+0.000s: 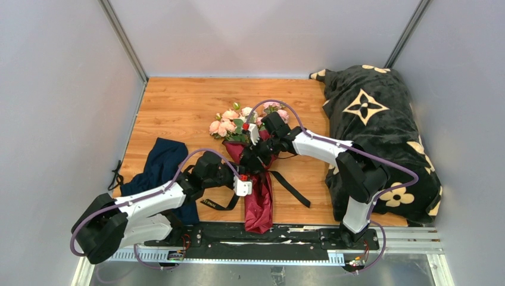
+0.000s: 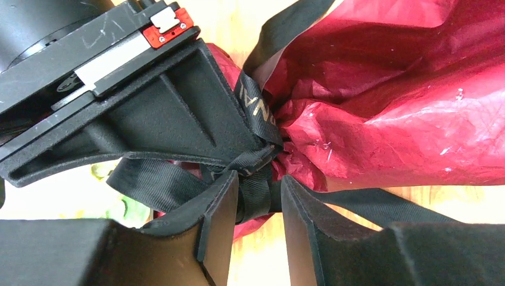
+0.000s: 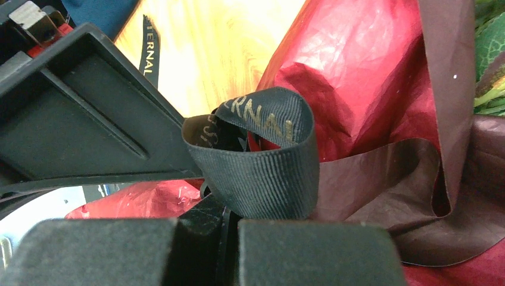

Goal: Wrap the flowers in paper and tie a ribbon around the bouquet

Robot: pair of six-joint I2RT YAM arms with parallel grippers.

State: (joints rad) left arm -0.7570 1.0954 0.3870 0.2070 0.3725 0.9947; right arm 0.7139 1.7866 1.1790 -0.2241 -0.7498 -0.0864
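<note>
The bouquet lies in the middle of the wooden table, with pale pink flowers [image 1: 229, 125] at the far end and a cone of burgundy paper [image 1: 259, 205] pointing to the near edge. A black ribbon [image 2: 256, 179] is knotted round the paper's [image 2: 387, 119] neck, and its ends [image 1: 292, 189] trail on the wood. My left gripper [image 2: 259, 193] is open, its fingers standing either side of the knot. My right gripper [image 3: 229, 217] is shut on a loop of the ribbon [image 3: 262, 161] right beside it. The two grippers [image 1: 249, 165] meet at the bouquet's neck.
A navy blue cloth [image 1: 158, 167] lies crumpled at the left, under my left arm. A black blanket with cream flowers [image 1: 375, 125] fills the right side. Grey walls close in the table on three sides. A metal rail [image 1: 262, 238] runs along the near edge.
</note>
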